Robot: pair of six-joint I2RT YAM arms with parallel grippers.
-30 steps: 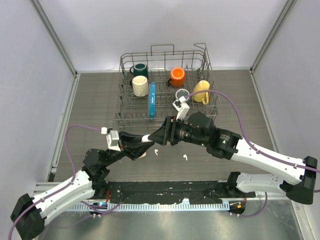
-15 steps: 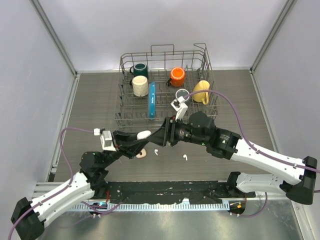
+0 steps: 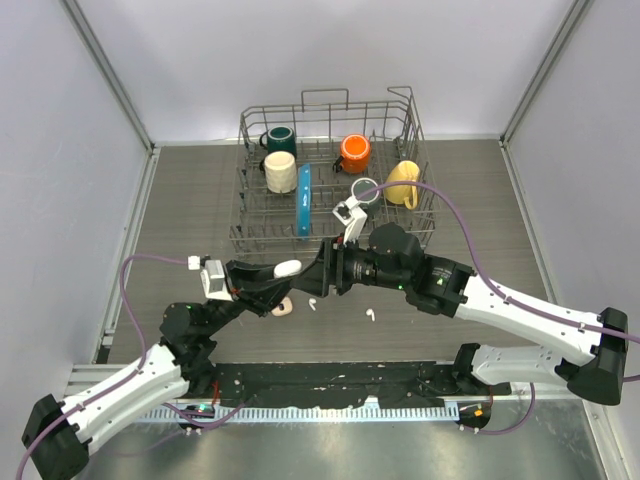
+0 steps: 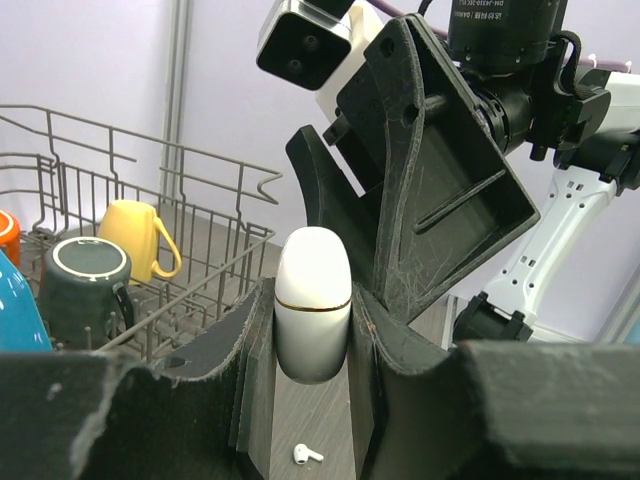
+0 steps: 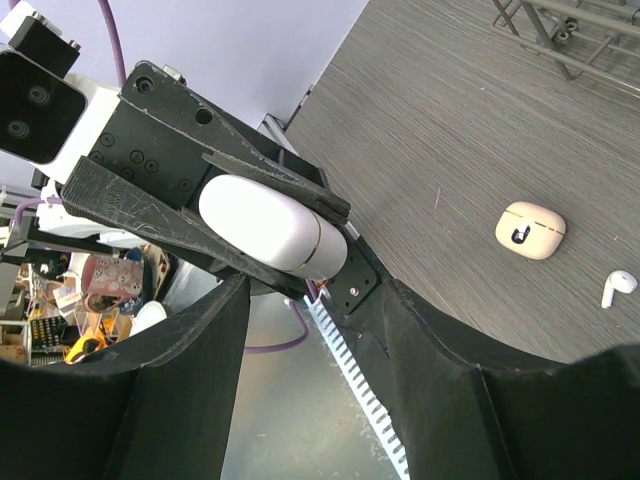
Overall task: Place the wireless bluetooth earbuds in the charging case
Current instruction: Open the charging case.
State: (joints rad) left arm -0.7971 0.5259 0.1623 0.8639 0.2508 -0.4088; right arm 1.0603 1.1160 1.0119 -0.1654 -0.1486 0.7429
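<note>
While clamping charging case (image 5: 270, 225) between left gripper (image 4: 312, 335) jaws, could twist it loose if bumped off-centre by spread jaws of right gripper (image 5: 315, 290).

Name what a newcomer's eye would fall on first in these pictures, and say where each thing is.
Above the middle of the table, the left tool holds a closed white charging case aloft, and the open right tool faces it closely. Behind them stands a wire dish rack with coloured mugs. Below the tools, a beige case and loose white earbuds lie on the dark tabletop.
</note>
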